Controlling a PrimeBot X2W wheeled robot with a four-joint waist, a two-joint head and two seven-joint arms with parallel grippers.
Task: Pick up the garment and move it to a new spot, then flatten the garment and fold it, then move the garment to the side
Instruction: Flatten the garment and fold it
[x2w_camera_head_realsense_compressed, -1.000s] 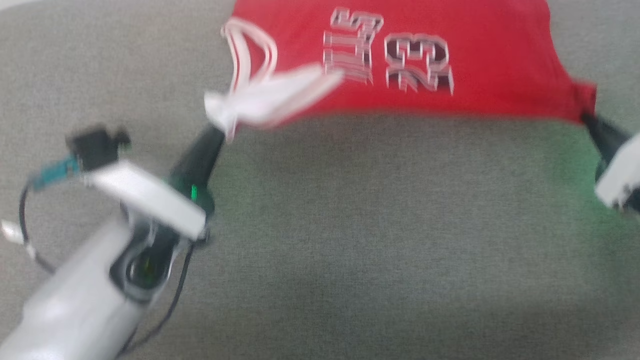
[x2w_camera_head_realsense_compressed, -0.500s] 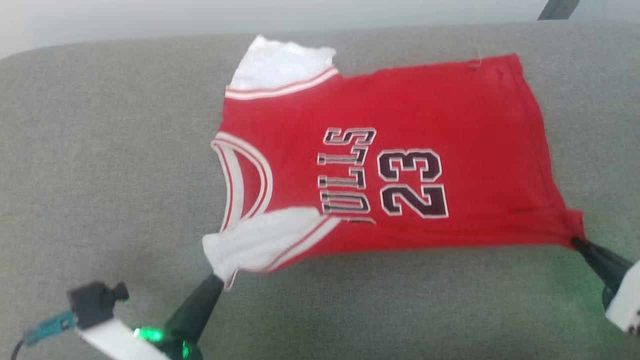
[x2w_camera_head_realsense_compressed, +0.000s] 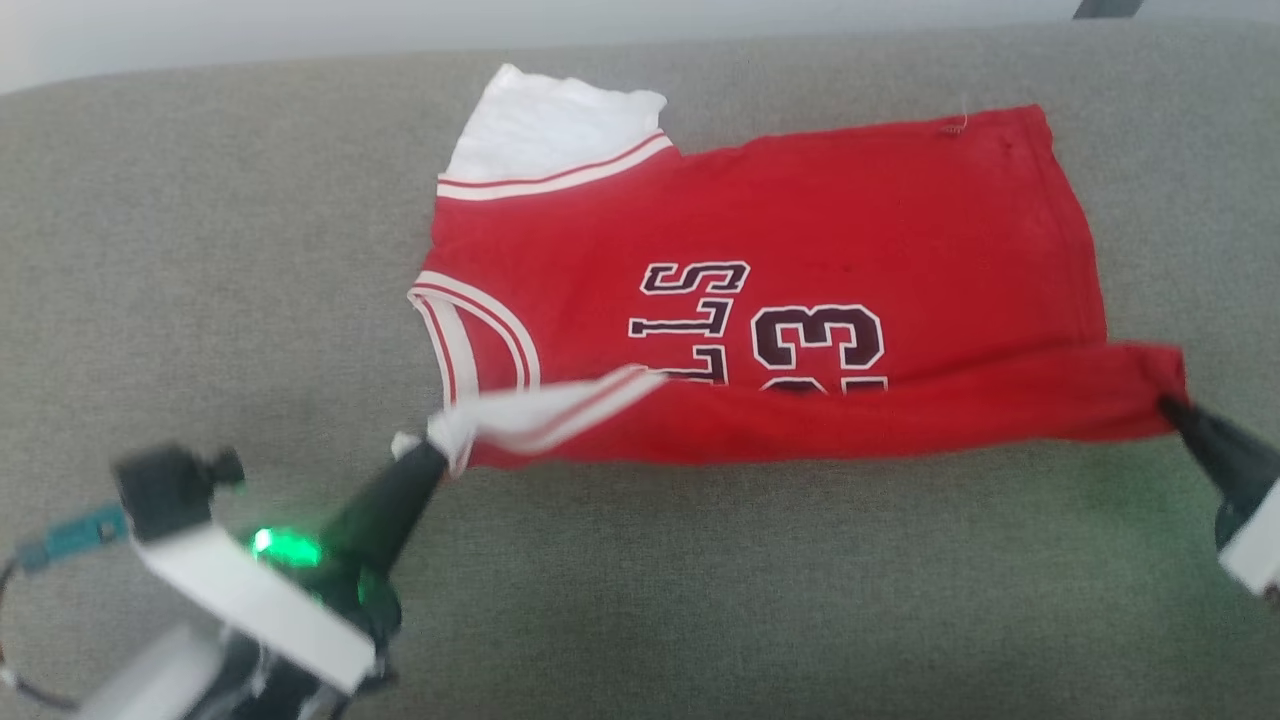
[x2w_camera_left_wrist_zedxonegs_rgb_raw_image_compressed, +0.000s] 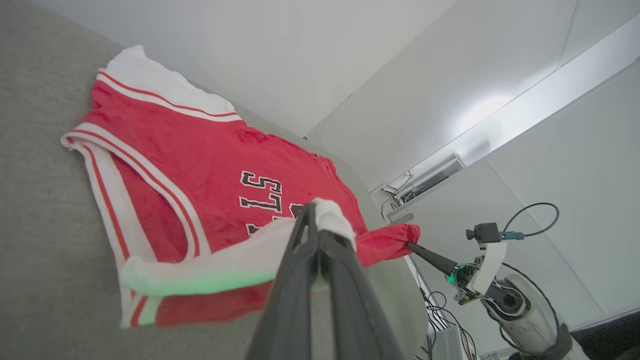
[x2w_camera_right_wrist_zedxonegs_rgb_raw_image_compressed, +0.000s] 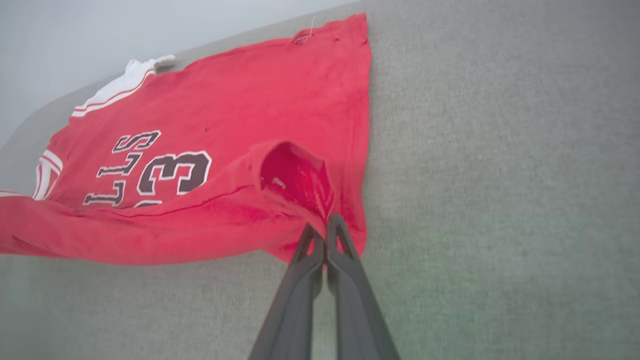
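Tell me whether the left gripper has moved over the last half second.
Yes. The left gripper, shut on the garment, has gone up the head view toward the far edge of the grey cushion, folding the near side over the number.

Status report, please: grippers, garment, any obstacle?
Left gripper jaws shut on garment sleeve. Right gripper shut on hem corner. Near edge lifted, rest flat on grey surface. No obstacle seen.

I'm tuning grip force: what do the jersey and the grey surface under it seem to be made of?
The garment looks like soft, matte knit cloth: it sags and folds over along its lifted near edge. The grey surface looks like matte woven upholstery fabric, with a fine flecked weave; what lies beneath is hidden.
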